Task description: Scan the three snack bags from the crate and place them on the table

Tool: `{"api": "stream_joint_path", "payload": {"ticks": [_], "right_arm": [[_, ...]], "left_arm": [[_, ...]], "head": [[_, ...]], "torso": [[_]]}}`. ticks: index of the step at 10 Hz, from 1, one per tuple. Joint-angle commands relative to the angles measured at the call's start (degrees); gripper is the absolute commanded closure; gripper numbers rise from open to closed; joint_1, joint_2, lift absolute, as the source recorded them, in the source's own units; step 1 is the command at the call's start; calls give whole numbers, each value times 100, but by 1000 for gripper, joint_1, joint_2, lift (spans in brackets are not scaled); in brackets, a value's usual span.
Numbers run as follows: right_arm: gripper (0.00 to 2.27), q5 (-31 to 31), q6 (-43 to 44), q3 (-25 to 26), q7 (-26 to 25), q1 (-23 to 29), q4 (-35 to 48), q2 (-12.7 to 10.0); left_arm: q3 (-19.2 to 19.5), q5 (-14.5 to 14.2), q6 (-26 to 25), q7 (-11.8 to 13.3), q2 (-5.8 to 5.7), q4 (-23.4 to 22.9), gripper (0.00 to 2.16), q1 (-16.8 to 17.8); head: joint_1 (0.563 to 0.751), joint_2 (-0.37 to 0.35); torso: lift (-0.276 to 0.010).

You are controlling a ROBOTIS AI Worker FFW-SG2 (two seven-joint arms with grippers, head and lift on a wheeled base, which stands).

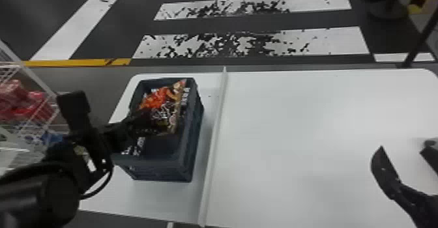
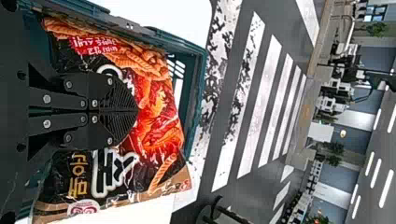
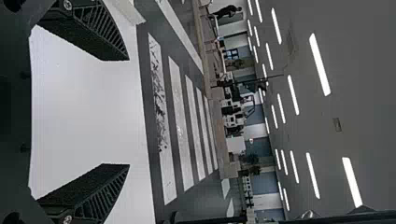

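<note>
Snack bag: lies tilted in the mouth of the crate [image 1: 159, 170], left of centre in the head view, printed face up; seems partly raised.
Left tool [image 2: 137, 111]: pressed together on the snack bag [image 1: 163, 105], apparently pinching a fold of film near mid-face.
Lift: draw up slowly and keep the squeeze modest, since slick film could slide free or crumple.
Crate rim: raise the lower edge well clear before swinging right; could snag there or drag on the slotted wall at the crate's lower left.
Scan: present the code side flat and steady, smoothing any crease across it.
Tabletop [image 1: 309, 120]: after scanning, pass over the raised strip [image 1: 213, 139] and lower flat toward the right half before letting go.
Left arm [image 1: 39, 194]: slants in from the lower left corner, bends at the wrist beside the crate, points toward the upper right.
Right tool [image 3: 128, 113]: waits at the lower right of the head view, spread wide with nothing between.
</note>
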State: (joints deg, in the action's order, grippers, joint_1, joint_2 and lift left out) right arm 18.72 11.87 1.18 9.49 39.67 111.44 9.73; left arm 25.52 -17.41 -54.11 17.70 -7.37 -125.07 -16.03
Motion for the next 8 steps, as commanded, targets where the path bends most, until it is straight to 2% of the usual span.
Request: {"api": "stream_joint_path", "payload": {"ticks": [1, 3, 5, 8], "right_arm": [[66, 9, 47, 13, 0, 32, 53, -6], [66, 44, 82, 49, 0, 41, 53, 3], [66, 44, 82, 75, 0, 24, 53, -6], [66, 185, 64, 216, 0, -55, 53, -6]], "left_arm": [[5, -140, 0, 14, 34, -352, 2128, -111], [-30, -157, -17, 23, 139, -809, 2128, -243], [-83, -289, -105, 14, 183, -1204, 2128, -366], [-373, -324, -211, 14, 271, -1600, 2132, -463]], "head": [[695, 185], [695, 160], [695, 139], [695, 82]], "torso": [[-62], [-62], [-62], [-62]]}}
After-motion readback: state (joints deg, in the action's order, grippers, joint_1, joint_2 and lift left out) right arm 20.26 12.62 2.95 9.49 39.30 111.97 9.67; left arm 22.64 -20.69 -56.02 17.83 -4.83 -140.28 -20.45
